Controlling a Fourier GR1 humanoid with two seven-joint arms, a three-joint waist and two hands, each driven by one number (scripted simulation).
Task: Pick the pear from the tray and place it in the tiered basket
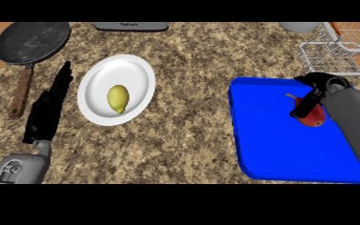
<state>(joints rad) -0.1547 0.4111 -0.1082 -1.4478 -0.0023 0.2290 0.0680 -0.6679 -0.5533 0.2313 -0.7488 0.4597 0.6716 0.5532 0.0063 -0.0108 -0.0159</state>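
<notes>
The black right hand (314, 95) reaches down onto the flat blue rectangular tray (281, 148), its fingers curled round the red-orange pear (314, 117), which rests on the tray's right part. The white wire tiered basket (330, 52) stands just behind the tray. The left hand (49, 105) rests with fingers straight beside a white oval plate (134, 71) bearing a yellow lemon (117, 98).

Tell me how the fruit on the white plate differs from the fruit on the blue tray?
The lemon is yellow; the pear is reddish with a stem. The lemon lies untouched on the white plate; the pear sits on the blue tray with the right hand curled round it. Both are small fruits.
</notes>
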